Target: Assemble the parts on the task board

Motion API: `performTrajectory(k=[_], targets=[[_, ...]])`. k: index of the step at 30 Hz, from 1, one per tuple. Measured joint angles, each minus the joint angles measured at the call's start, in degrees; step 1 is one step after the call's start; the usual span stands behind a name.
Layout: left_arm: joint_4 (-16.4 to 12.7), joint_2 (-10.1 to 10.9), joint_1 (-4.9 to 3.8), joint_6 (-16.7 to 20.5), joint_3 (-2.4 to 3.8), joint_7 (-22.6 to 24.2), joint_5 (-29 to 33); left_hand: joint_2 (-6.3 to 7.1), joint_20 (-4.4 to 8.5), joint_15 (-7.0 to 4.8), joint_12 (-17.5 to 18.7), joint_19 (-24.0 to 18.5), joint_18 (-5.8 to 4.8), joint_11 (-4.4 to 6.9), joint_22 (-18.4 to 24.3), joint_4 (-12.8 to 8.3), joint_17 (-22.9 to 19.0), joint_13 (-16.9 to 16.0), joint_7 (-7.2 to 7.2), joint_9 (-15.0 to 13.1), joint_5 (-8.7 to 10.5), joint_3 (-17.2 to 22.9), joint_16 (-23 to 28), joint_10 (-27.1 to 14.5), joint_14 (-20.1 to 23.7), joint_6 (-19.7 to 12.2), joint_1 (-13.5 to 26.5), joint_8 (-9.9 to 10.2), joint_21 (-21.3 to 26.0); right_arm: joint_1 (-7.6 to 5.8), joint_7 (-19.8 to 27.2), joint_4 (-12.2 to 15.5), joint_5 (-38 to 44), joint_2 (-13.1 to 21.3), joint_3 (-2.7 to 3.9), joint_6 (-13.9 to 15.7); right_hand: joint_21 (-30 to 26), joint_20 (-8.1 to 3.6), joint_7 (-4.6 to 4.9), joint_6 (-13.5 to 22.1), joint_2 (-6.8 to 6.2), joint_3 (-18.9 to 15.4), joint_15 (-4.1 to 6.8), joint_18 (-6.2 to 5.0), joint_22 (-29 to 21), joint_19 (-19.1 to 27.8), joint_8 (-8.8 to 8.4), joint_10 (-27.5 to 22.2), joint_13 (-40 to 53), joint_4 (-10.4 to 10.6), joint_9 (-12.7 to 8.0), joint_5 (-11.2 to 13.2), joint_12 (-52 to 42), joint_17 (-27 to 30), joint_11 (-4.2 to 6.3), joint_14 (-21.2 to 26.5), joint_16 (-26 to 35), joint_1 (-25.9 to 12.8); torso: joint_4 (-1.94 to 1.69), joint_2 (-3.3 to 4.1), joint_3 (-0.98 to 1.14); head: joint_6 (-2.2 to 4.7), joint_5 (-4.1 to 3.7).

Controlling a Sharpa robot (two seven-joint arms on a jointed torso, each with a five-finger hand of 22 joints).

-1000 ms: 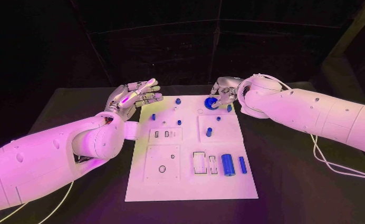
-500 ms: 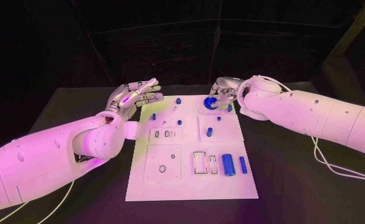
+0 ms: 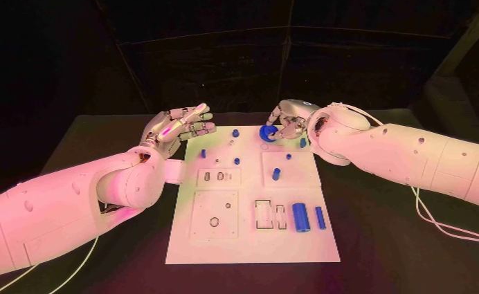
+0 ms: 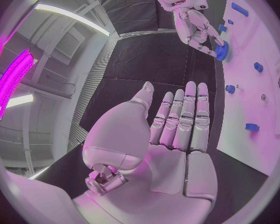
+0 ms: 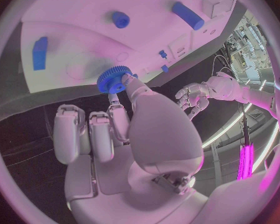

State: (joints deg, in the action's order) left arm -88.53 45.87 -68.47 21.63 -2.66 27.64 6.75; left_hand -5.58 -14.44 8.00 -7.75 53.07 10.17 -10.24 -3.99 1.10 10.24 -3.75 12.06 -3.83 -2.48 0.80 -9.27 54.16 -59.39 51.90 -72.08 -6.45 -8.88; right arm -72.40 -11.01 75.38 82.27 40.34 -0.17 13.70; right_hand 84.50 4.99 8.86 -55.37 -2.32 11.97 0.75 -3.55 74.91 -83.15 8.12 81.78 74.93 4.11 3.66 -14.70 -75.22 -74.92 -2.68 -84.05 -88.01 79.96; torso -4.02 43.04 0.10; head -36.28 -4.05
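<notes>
Now my right hand [image 3: 287, 120] has lifted the blue gear [image 3: 268, 132] slightly and carried it a touch left of where it sat a second ago, fingers pinching its toothed rim just above the far end of the task board [image 3: 252, 239]. I judge it is coming off its spot, ready to be seated elsewhere. My left hand [image 3: 178, 126] hovers unchanged beside the board's far left corner, fingers spread, holding nothing. The gear looks like hard plastic with fine teeth; the board is smooth, flat and white on the black counter [image 3: 389, 245].
</notes>
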Motion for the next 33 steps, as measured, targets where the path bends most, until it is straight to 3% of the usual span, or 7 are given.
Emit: performTrajectory(k=[5,11,21,33], targets=[[0.0,0.1,0.00,0.0,0.00,0.0,0.0,0.00,0.00,0.00,0.0,0.0,0.00,0.00,0.0,0.0,0.0,0.0,0.00,0.0,0.00,0.0,0.0,0.0,0.0,0.0,0.0,0.0,0.0,0.00,-0.8,3.2,1.2,-0.7,0.00,2.3,0.2,0.00,0.15,-0.4,-0.46,0.3,0.00,0.00,0.0,0.0,-0.05,0.0,0.0,0.2,0.0,-0.7,0.0,0.0,0.00,0.0,0.0,-0.5,-0.01,-0.01,0.01,-0.04,0.17],[-0.1,0.2,0.00,0.0,0.00,0.0,0.0,0.00,0.00,0.00,0.0,0.0,0.00,0.00,0.0,0.0,0.0,0.0,0.00,0.0,0.00,0.0,0.0,0.0,0.0,0.0,0.0,0.0,0.0,0.00,-1.8,3.7,2.5,-3.8,0.00,3.4,0.2,0.00,0.17,-0.5,-0.46,0.3,-0.01,0.00,0.0,0.0,-0.38,0.0,0.0,0.2,0.0,-0.8,0.0,0.0,0.00,0.0,0.0,-0.5,-0.10,-0.01,0.01,-0.08,0.40],[0.0,0.2,0.00,0.0,0.00,0.0,0.0,0.00,0.00,0.00,0.0,0.0,0.00,0.00,0.0,0.0,0.0,0.0,0.00,0.0,0.00,0.0,0.0,0.0,0.0,0.0,0.0,0.0,0.0,0.18,-3.2,0.4,4.1,-8.9,-0.04,3.7,0.2,-0.20,0.16,-0.8,-0.47,0.3,-0.01,0.00,0.0,-0.2,-0.83,0.0,0.0,0.2,0.0,-0.8,0.0,0.0,0.00,0.0,0.0,-0.4,-0.12,0.00,0.02,-0.21,0.94],[0.1,-0.2,0.00,0.0,0.00,0.0,0.0,0.00,0.00,0.00,0.0,0.0,0.00,0.00,0.0,0.0,0.0,0.0,0.00,0.0,0.00,0.0,0.0,0.0,0.0,0.0,0.0,0.0,0.0,1.28,-4.2,-2.9,4.9,-12.4,-0.17,2.7,0.2,-0.20,-0.03,-1.4,-1.30,0.5,0.19,0.00,0.0,-0.2,-1.12,0.0,0.0,0.4,0.0,-0.8,0.0,0.0,0.00,0.2,0.0,-1.3,-0.05,0.03,0.08,-0.40,1.17]])
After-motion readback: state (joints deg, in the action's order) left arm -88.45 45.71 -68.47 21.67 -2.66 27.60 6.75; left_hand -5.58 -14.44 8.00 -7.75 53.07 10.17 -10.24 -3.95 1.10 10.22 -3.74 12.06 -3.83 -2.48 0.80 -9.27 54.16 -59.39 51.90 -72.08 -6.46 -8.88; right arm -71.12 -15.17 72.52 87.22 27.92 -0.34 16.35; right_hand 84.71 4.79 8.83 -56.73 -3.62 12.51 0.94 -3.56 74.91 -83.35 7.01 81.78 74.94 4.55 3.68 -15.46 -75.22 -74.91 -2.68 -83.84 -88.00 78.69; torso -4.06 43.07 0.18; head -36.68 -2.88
